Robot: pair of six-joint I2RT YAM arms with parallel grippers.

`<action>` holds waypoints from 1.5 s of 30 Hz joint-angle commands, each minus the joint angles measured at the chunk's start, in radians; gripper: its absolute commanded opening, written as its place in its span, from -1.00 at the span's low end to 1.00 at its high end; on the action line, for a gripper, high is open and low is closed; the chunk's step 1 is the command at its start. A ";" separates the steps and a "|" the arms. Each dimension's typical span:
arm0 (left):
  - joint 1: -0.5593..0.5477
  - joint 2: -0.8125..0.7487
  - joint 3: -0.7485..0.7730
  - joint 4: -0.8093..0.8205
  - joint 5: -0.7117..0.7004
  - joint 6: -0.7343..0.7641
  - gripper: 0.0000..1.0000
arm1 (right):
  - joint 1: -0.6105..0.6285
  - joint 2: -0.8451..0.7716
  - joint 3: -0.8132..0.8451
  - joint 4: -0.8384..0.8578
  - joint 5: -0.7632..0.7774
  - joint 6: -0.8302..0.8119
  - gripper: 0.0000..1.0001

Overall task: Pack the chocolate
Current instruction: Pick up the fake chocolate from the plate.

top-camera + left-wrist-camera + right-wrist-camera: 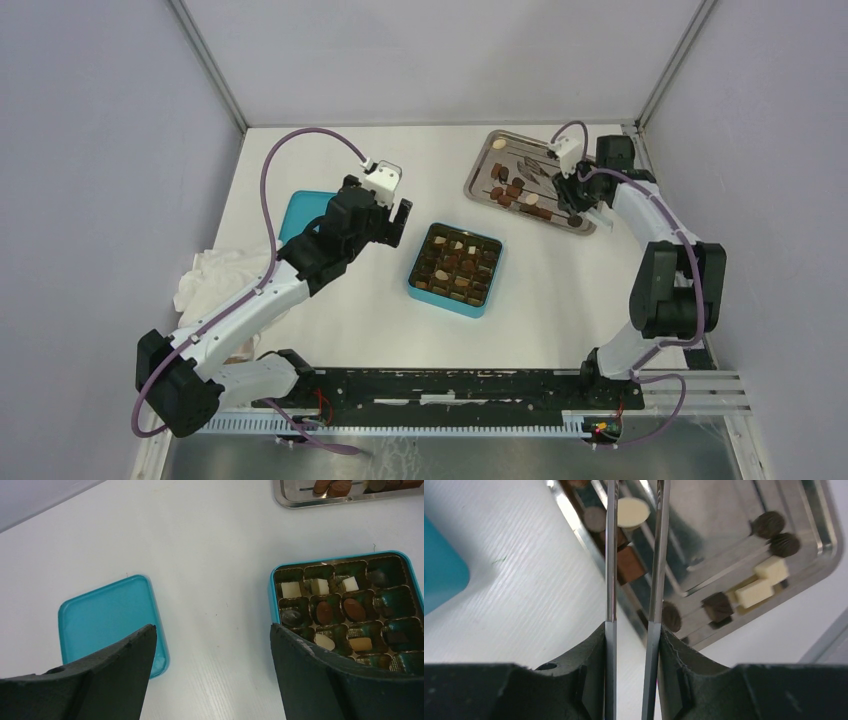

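Note:
The teal box [413,285] with its brown gridded insert sits mid-table, several cells filled with chocolate [324,612]. More chocolate [515,190] lies on the metal tray [520,150] at the back right; in the right wrist view I see a cream disc [633,512] and brown pieces [630,565]. My right gripper [572,195] [631,627] is shut on the metal tweezers [611,555], whose arms stand apart over the tray's [724,520] near edge; their tips are out of view. My left gripper [393,215] [212,630] is open and empty, left of the box [273,587].
The teal lid [300,215] [107,615] lies flat left of the box. A crumpled white cloth [215,275] lies at the table's left edge. A corner of the teal box [439,575] shows in the right wrist view. Grey walls enclose the table.

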 commanded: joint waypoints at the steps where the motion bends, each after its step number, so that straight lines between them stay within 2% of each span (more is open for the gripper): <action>1: 0.003 -0.034 0.013 0.029 0.021 0.027 0.78 | 0.000 0.084 0.166 -0.061 0.063 -0.015 -0.21; 21: 0.004 -0.036 0.015 0.029 0.023 0.026 0.78 | -0.022 0.148 0.148 -0.131 0.081 -0.093 -0.19; 45: 0.004 -0.034 0.015 0.029 0.026 0.028 0.78 | -0.016 0.243 0.256 -0.157 0.042 -0.108 -0.13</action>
